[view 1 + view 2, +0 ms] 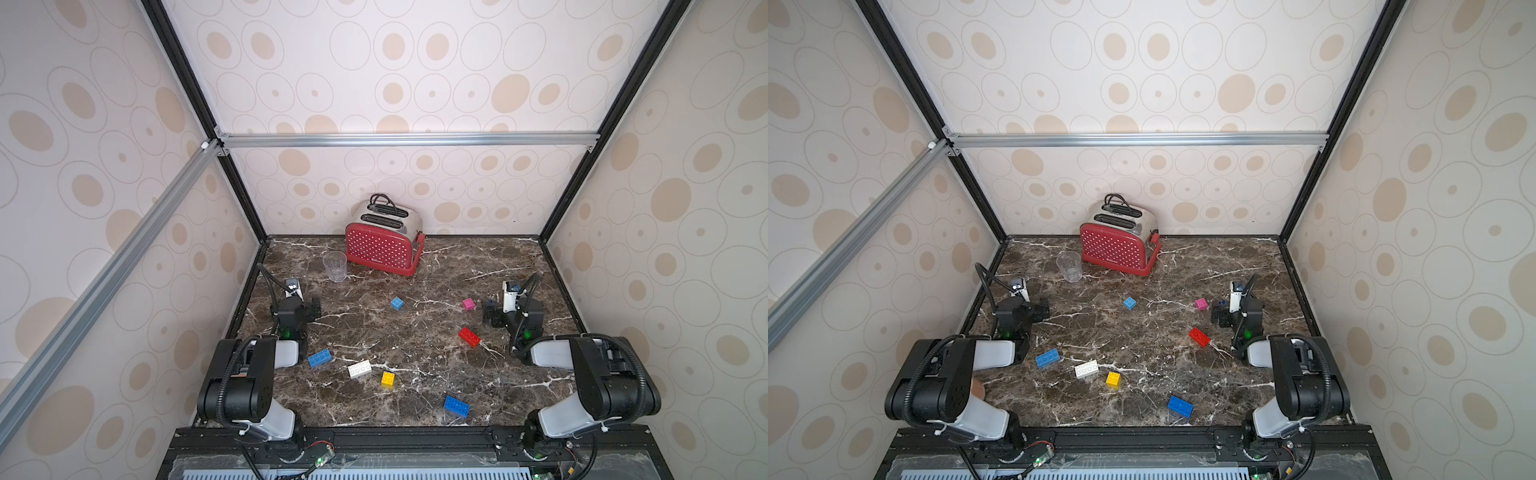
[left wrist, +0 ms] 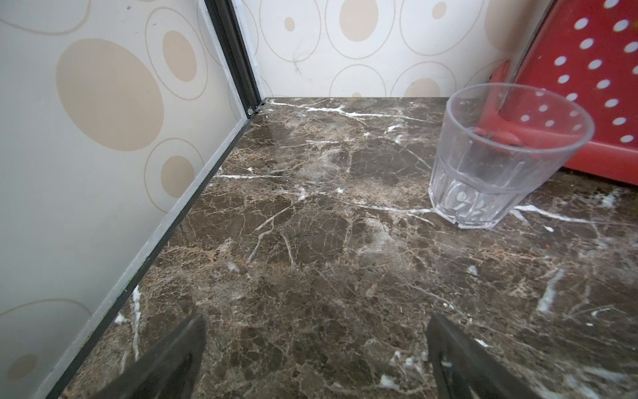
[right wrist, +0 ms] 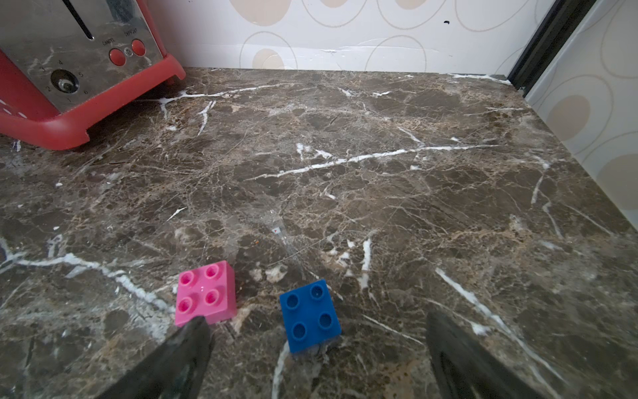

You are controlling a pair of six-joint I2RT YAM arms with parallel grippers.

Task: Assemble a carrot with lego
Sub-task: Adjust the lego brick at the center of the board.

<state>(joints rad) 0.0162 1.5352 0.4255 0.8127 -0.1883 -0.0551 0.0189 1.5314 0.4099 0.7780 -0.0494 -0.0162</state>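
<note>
Lego bricks [image 1: 360, 369] lie scattered and unjoined on the marble tabletop [image 1: 419, 266]. Toward the front are a long blue brick [image 1: 320, 358], a white one, a yellow brick [image 1: 388, 379] and another blue brick [image 1: 456, 406]. A red brick [image 1: 469, 337] lies further right. A small blue brick [image 1: 397, 303] and a pink brick [image 3: 206, 293] lie mid-tabletop.

The right tool [image 3: 316, 328] is spread wide and grips nothing. A dark blue brick [image 3: 309, 316] sits in line with its gap, and the pink brick is just beside 1 finger.

The left tool [image 2: 316, 324] is also spread wide over bare tabletop. A clear cup [image 2: 500, 155] stands beside a red toaster [image 1: 380, 249] at the back.
</note>
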